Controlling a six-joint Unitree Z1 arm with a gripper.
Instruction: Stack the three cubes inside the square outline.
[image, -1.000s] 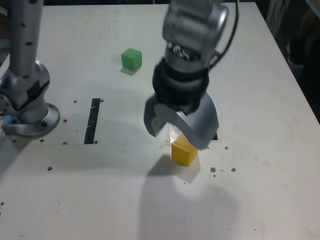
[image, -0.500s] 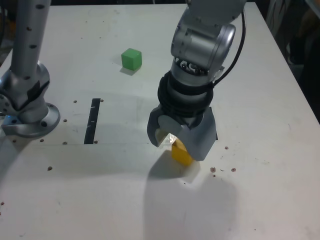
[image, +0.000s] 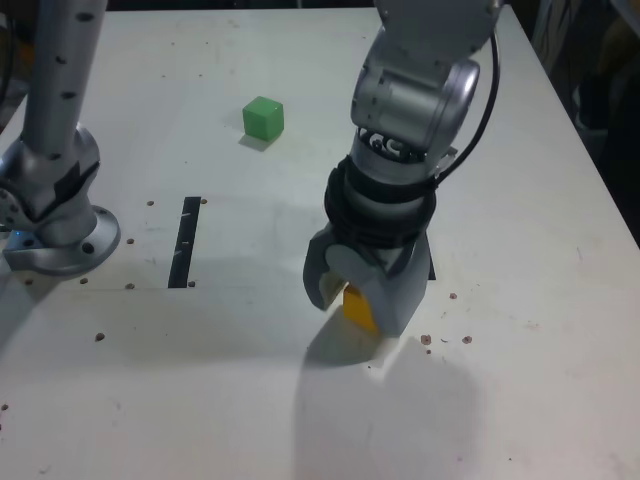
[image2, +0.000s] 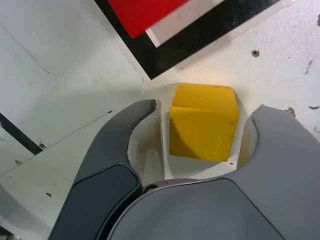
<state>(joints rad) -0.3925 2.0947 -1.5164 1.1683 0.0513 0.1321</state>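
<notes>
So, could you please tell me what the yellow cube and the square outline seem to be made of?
The yellow cube looks like painted wood or matte plastic: flat colour, no gloss, faint line across its top. The square outline looks like black tape on a white centre, lying flat with crisp straight edges.

A broad white matte tabletop (image: 150, 400) fills nearly the whole exterior view, scuffed and dotted with small dark screw holes. A short straight strip of black tape (image: 186, 241) lies on it toward the exterior view's left. Faint seams cross the surface. Light falls from above, casting soft grey shadows on the board. Beyond the table's far edge and at the exterior view's right, the surroundings are dark and indistinct.
</notes>
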